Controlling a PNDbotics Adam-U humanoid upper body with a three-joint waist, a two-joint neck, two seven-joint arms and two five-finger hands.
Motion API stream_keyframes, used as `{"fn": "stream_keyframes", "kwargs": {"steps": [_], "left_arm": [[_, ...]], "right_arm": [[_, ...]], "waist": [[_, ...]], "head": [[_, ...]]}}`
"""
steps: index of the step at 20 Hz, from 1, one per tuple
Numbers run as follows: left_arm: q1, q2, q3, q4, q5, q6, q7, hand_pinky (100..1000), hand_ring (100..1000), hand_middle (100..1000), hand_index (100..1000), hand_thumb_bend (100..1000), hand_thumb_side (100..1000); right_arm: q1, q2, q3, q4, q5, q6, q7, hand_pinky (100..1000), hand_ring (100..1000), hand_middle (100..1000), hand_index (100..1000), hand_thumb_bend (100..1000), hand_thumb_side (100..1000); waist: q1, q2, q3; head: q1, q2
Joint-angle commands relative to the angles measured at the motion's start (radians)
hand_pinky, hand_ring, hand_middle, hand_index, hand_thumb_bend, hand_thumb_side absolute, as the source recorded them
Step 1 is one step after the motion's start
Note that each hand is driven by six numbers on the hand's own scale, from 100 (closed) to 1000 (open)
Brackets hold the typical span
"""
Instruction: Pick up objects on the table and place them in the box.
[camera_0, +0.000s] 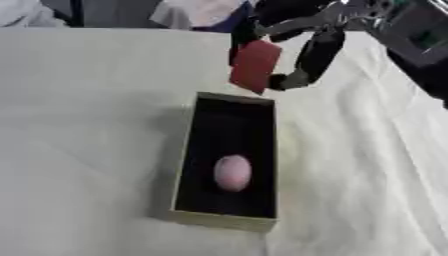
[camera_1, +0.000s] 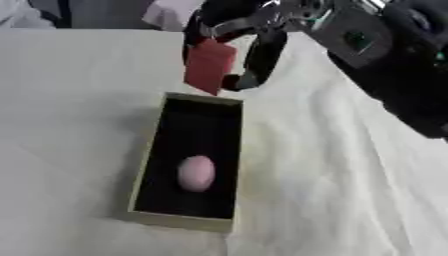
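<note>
A white cloth covers the bench (camera_0: 79, 125), creased toward the right side. On it lies a long box (camera_0: 179, 170) with pale walls and a black inside, open at the top. The right hand (camera_0: 302, 47) comes in from the upper right and hangs above the box's far end, its fingers (camera_0: 317, 52) curled round a thick red object (camera_0: 255, 65), which is tilted and off the cloth. A small pink egg-shaped object (camera_0: 233, 172) rests inside the box, toward its near end.
</note>
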Motion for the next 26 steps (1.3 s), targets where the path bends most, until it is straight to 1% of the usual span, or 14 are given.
{"fn": "stream_keyframes", "kwargs": {"steps": [1,6,10,17,26], "left_arm": [[-0.009,0.028,0.003,-0.015,0.001,-0.002,-0.003,750,846,798,924,315,1000],[-0.008,0.029,0.002,-0.014,0.002,-0.003,-0.004,750,846,798,924,317,1000],[-0.006,0.026,0.002,-0.013,0.003,-0.002,-0.005,750,846,798,923,317,1000],[-0.006,0.02,0.001,-0.012,0.004,-0.002,-0.006,749,847,798,923,317,1000],[-0.009,0.013,0.001,-0.013,0.004,-0.001,-0.008,748,847,798,922,316,1000]], "right_arm": [[-0.025,-0.006,0.003,-0.035,-0.026,-0.008,0.033,706,676,645,798,100,100],[-0.028,0.001,0.03,-0.056,-0.06,0.001,0.042,705,675,647,798,100,107],[-0.036,0.014,0.048,-0.053,-0.049,0.001,0.042,704,682,656,802,100,128],[-0.039,0.056,0.059,0.037,-0.002,0.0,0.042,703,680,655,802,100,153],[-0.031,0.108,0.071,0.139,0.033,-0.029,0.042,700,676,651,800,100,164]], "waist": [[0.003,-0.023,-0.001],[0.002,-0.031,-0.003],[0.002,-0.032,-0.003],[0.006,-0.023,0.002],[0.014,-0.01,0.011]], "head": [[0.004,0.01],[0.004,0.016],[0.002,0.016],[0.0,0.013],[-0.01,0.007]]}}
